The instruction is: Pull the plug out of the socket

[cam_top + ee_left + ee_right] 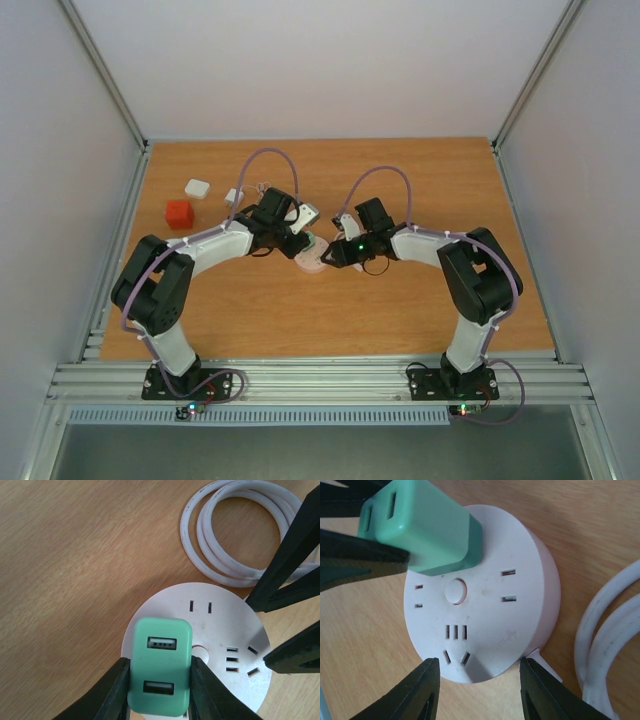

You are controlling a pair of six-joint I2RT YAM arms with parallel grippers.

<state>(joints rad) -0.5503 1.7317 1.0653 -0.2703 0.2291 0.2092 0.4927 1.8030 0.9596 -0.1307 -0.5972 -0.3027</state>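
So from the top view, both arms are bolted at the bottom edge. The left arm (200, 255) and right arm (450, 250) each bend at the elbow and reach inward, so the wrists nearly meet mid-frame over the wooden table (400, 300).

The left gripper (160, 661) is clamped on the plug (420, 530), a chunky mint-green block with rounded corners, smooth plastic and two USB slots on its top. Its black fingers (115, 690) press the plug's two long sides, at the bottom centre of the left wrist view.

The plug's base sits against the face of the socket (215, 625), near the disc's edge. The socket is a flat round puck, pale pinkish white, a bit scuffed, with slot openings around a round centre button. It lies flat on the table, dead centre between the two wrists.

The right gripper (479, 664) comes at it from the opposite side. Its fingers (410, 695) pinch the rim of the disc, one on each side, at the bottom of the right wrist view.

Just past the socket there's a coiled white cable (225, 545), glossy and rubbery.

Further up-left on the table, well away from all this, sit a red cube (179, 214), a white block (196, 188) and a smaller white piece (235, 196).
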